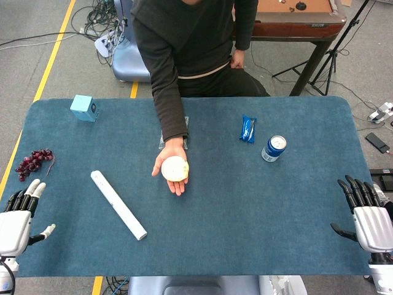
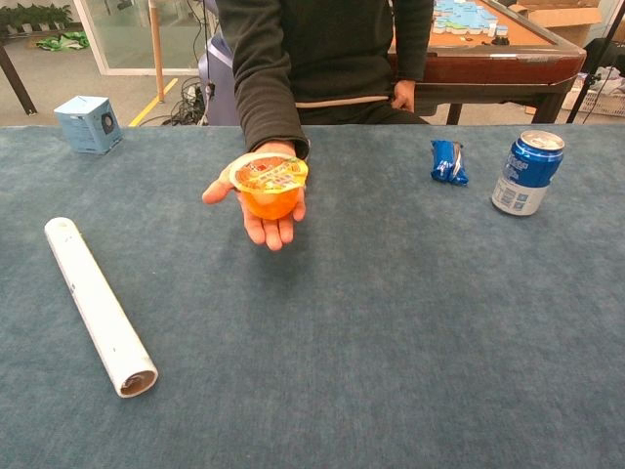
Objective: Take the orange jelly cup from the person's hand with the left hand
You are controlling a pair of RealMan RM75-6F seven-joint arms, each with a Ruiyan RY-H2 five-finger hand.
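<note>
Head view shows the person's upturned hand [image 1: 173,165] at frame centre above the blue cloth-covered table [image 1: 245,203], carrying the round orange plastic jelly cup [image 2: 270,185]. Bottom left, the white robot left hand [image 1: 18,221] rests at the table edge, fingers apart, holding nothing. Bottom right, the right hand [image 1: 367,215] lies likewise, fingers spread.

You see an orange jelly cup [image 2: 269,188] with a printed lid, a teal desk [image 2: 391,322], a white tube [image 2: 98,305], a blue can [image 2: 527,173], dark red grapes [image 1: 34,162].
</note>
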